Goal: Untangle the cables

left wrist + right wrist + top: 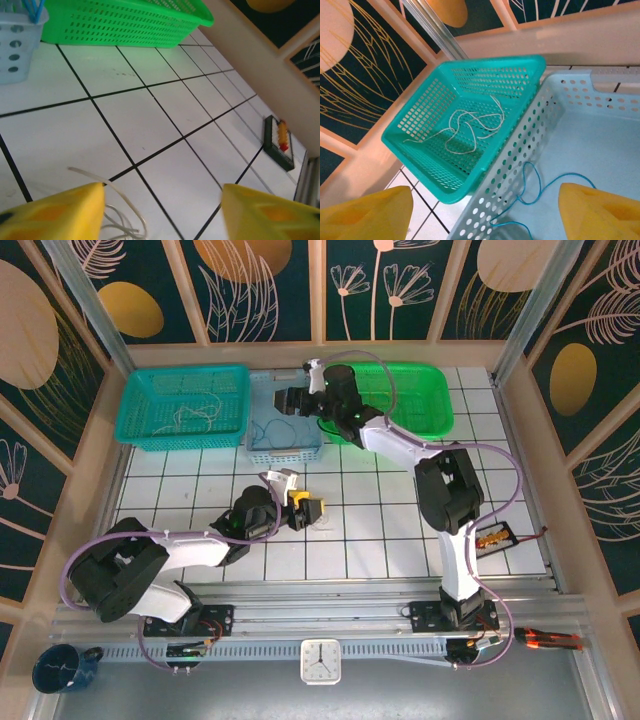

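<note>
Left wrist view: the left gripper (162, 212) stands spread with nothing between its yellow fingers (55, 215). A whitish cable (127, 202) lies curled on the tiled table (165, 115), just beside the inner edge of the finger on the picture's left and not pinched. The right gripper (485, 210) is also spread and empty. A blue cable (570, 174) lies ahead of it in the pale blue basket (560, 100). Farther ahead and to its left, a second whitish cable (472, 131) rests in the teal basket (420, 120).
</note>
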Controlling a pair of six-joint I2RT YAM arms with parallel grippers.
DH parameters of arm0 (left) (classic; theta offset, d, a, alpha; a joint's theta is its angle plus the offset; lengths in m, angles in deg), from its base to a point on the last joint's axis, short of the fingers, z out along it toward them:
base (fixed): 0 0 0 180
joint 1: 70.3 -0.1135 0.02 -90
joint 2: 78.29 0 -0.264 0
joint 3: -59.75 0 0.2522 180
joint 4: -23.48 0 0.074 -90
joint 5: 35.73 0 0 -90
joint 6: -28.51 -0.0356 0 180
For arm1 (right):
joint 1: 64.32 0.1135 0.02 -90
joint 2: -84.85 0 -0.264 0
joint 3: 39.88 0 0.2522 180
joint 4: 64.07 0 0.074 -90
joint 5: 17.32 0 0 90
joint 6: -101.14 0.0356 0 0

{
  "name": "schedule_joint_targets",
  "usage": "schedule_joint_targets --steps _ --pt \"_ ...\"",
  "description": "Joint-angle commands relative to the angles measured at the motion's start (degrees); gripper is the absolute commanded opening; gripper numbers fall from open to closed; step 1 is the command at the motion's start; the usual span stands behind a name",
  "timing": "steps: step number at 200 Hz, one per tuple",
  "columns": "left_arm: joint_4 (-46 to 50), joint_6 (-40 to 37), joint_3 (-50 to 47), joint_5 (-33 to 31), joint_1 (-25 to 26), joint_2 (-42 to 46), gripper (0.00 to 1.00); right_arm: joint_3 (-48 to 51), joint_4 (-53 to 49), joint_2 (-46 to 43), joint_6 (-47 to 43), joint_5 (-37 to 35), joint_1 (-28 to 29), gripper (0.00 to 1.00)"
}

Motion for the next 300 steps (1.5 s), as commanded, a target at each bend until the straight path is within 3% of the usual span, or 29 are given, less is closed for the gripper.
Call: schedule_joint_targets --steps 1,42,99,144,164,203,249,300 --pt "-0.05 -1.17 0.81 -2.11 0.12 2.21 0.75 -1.11 2.53 -4.51 0.65 0.3 -0.9 0.76" --pt "3.43 -3.58 1.56 -3.85 0.01 5.75 0.99 0.13 3.85 -6.88 2.13 1.19 -2.22 0.75" --pt "8.57 -5.93 3.61 -4.48 -0.38 8.65 0.99 -0.05 4.06 -7.11 3.33 3.45 -2.97 0.75" --pt "12.36 -6.69 5.48 -13.12 -2.21 10.91 0.99 -0.09 3.31 -7.38 3.08 4.58 -2.98 0.74" --pt "12.73 -7.86 6.72 -14.0 -4.95 10.85 0.99 0.61 3.35 -8.01 3.32 5.27 -2.99 0.74" --pt "11.05 -11.02 9.99 -10.99 -10.62 8.38 0.99 2.5 4.21 -9.2 4.47 6.68 -3.0 0.74" --pt "9.96 -15.14 17.52 -2.72 -16.63 1.85 0.9 2.5 3.19 -9.31 5.13 8.47 -3.04 0.73" --pt "10.43 -17.7 24.1 1.66 -19.11 -3.58 0.8 2.44 0.68 -9.87 3.79 8.85 -2.31 0.74"
